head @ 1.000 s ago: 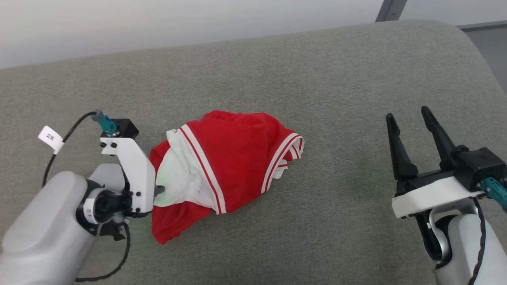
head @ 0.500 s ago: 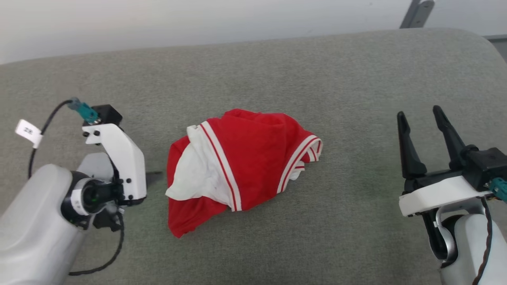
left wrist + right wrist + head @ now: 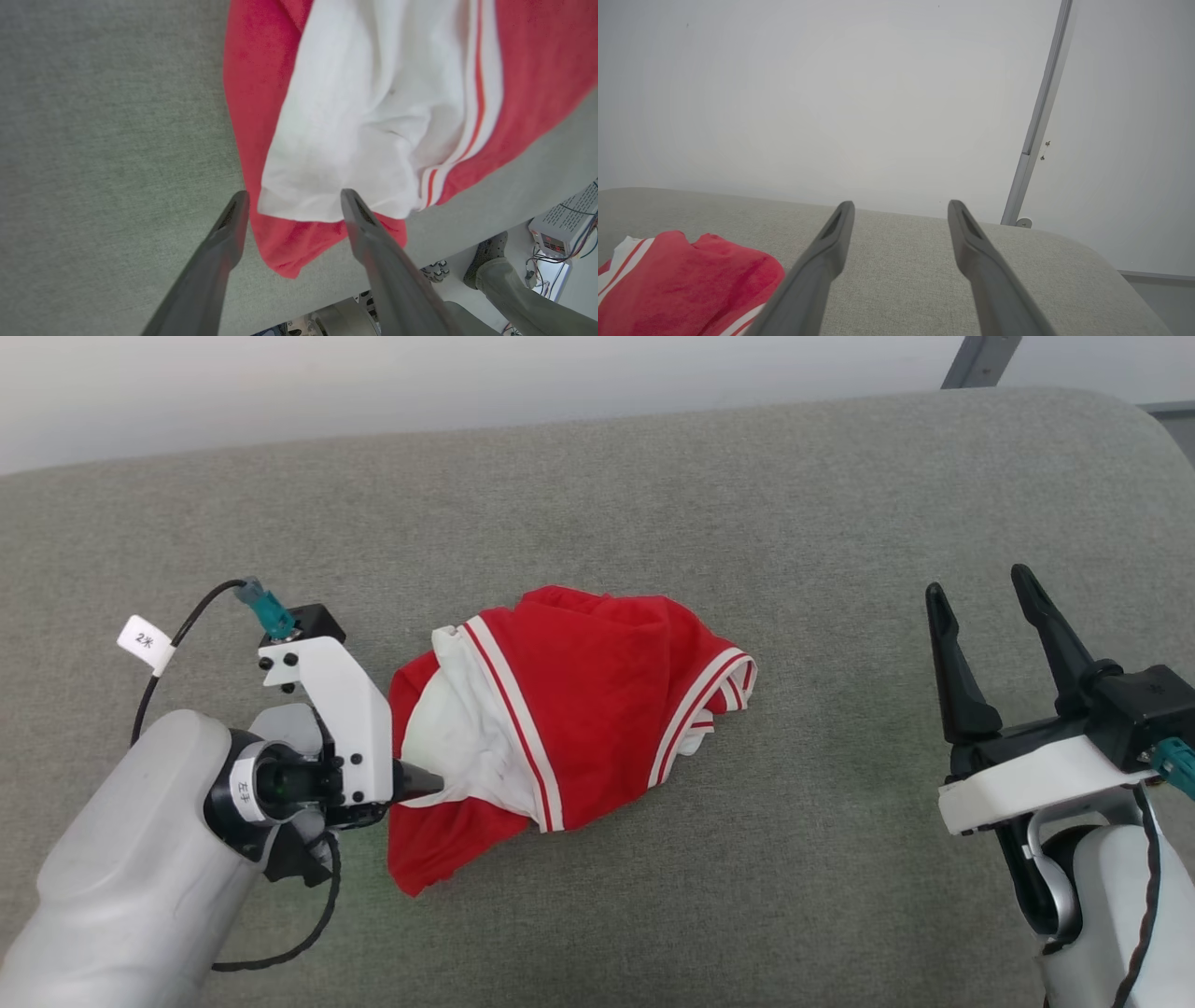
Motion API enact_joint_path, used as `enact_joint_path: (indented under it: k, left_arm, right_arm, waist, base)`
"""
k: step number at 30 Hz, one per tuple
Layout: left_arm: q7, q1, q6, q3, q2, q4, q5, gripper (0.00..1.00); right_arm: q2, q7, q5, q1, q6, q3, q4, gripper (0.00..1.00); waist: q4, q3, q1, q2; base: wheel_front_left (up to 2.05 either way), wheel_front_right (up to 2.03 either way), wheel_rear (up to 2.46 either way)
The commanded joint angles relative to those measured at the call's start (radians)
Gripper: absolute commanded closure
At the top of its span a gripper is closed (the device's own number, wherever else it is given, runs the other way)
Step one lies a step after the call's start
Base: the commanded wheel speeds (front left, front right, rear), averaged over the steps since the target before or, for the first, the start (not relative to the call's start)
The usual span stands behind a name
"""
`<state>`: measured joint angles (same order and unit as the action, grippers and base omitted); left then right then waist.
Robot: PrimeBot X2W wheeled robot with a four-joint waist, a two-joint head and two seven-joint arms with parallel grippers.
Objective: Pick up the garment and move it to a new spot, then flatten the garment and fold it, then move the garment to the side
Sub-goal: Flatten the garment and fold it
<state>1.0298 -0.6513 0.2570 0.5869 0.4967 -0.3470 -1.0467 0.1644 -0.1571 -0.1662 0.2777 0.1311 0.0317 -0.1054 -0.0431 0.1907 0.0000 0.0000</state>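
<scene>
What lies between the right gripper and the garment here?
Nothing but bare grey cushion: in the head view the stretch from the garment to the right gripper holds no other object.

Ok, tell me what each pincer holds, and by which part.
Nothing is held. The left pincer stands open at the white sleeve edge of the garment, unclamped; the right pincer is open, apart from it.

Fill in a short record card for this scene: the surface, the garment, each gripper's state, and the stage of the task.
surface: grey fabric cushion
garment: red shirt with a white sleeve panel and paired white stripes, lying crumpled, neither flattened nor folded
left gripper: open, fingertips at the edge of the white sleeve panel, not closed on it
right gripper: open, holding nothing, apart from the red shirt on its right side
task stage: flattening and folding not yet done
</scene>
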Motion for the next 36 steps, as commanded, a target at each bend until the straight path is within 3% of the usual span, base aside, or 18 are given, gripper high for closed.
enact_joint_path:
  k: [1, 9, 10, 11, 12, 18, 22, 29, 36]
  left_arm:
    - [-0.003, -0.014, 0.004, 0.0, 0.0, -0.01, 0.007, 0.0]
    - [-0.003, -0.024, 0.002, -0.009, -0.021, -0.082, -0.015, 0.0]
    - [-0.001, -0.026, 0.0, -0.011, -0.028, -0.086, -0.022, 0.35]
    - [-0.001, -0.029, -0.001, -0.015, -0.037, -0.089, -0.029, 0.83]
    - [0.005, -0.032, 0.003, -0.015, -0.041, -0.094, -0.033, 1.0]
    - [0.008, -0.046, -0.016, -0.009, -0.045, -0.085, -0.035, 1.0]
    - [-0.007, -0.053, -0.026, -0.011, -0.014, -0.061, -0.014, 1.0]
    - [-0.034, -0.009, 0.005, -0.078, 0.107, 0.063, -0.012, 1.0]
    - [-0.055, 0.093, 0.072, -0.154, 0.225, 0.174, -0.026, 1.0]
  right_arm:
    - [0.0, 0.005, 0.001, 0.007, 0.0, 0.002, 0.003, 0.0]
    - [-0.001, 0.005, 0.009, -0.008, 0.0, -0.003, 0.009, 0.0]
    - [-0.001, 0.005, 0.009, -0.011, 0.0, -0.004, 0.009, 0.0]
    - [-0.001, 0.005, 0.01, -0.012, 0.0, -0.005, 0.01, 0.0]
    - [-0.001, 0.006, 0.01, -0.012, 0.0, -0.006, 0.011, 0.0]
    - [-0.004, 0.005, 0.014, -0.014, 0.0, -0.012, 0.016, 0.0]
    - [-0.006, 0.002, 0.017, -0.017, 0.0, -0.015, 0.017, 0.0]
    - [-0.006, 0.003, 0.019, -0.025, 0.0, -0.025, 0.024, 0.0]
    - [-0.011, 0.007, 0.023, -0.03, 0.0, -0.034, 0.032, 0.0]
  waist:
    - [-0.004, 0.003, 0.0, 0.0]
    - [-0.013, 0.007, 0.0, 0.0]
    - [-0.012, 0.006, 0.0, 0.0]
    - [-0.011, 0.006, 0.0, 0.0]
    - [-0.01, 0.006, 0.0, 0.0]
    - [0.001, 0.007, 0.0, 0.0]
    - [0.008, 0.005, 0.0, 0.0]
    - [0.02, 0.006, 0.0, 0.0]
    - [0.03, 0.017, 0.0, 0.0]
  base:
    - [0.0, 0.0, 0.0]
    - [0.0, 0.0, 0.0]
    - [0.0, 0.0, 0.0]
    - [0.0, 0.0, 0.0]
    - [0.0, 0.0, 0.0]
    - [0.0, 0.0, 0.0]
    - [0.0, 0.0, 0.0]
    - [0.0, 0.0, 0.0]
    - [0.0, 0.0, 0.0]
